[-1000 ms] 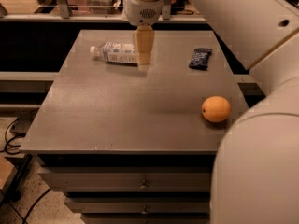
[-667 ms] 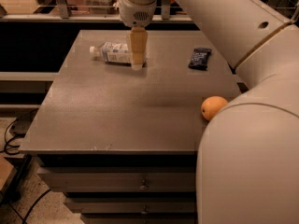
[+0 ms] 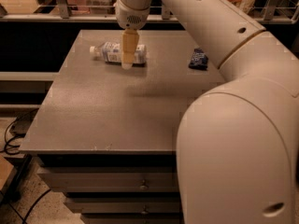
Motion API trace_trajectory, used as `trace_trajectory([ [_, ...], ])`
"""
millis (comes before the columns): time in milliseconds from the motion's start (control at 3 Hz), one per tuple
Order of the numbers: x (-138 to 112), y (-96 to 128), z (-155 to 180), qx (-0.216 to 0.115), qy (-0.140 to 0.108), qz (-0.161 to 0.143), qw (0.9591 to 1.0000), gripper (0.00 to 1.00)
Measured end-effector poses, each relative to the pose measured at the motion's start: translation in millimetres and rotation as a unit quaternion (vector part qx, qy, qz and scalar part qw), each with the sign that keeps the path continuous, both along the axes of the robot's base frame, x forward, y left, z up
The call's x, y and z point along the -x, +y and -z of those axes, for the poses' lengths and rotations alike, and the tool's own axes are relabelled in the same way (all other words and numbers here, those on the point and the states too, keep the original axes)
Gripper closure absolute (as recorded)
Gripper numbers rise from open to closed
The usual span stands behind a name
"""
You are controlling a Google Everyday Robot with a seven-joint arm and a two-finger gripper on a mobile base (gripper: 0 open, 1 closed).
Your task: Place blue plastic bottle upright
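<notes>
blue plastic bottle, 1, lying flat, gripper over it, 1 wrapper

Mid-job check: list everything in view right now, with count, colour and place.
blue plastic bottle: one, clear with white cap and pale label, lying on its side, far left of the table.
snack wrapper: one, dark blue, far right of the table.
table: one, grey, centre of view.
drawers: three seen, grey, under the table top.
cables: a few, black, on the floor at left.
gripper: one, tan, hanging in front of the bottle's middle.
arm: one, white, filling the right side.
</notes>
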State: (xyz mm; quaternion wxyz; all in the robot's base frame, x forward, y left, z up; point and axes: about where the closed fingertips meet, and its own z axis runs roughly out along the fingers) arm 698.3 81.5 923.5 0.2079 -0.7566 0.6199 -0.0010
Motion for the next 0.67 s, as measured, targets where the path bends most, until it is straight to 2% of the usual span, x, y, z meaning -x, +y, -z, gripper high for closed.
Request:
trace_trajectory([
  [333, -2.5, 2.1, 1.5, -0.004, 0.001, 0.001, 1.0, 0.0],
  [667, -3.9, 7.7, 11.7, 0.006, 0.014, -0.002, 0.9999, 0.0],
])
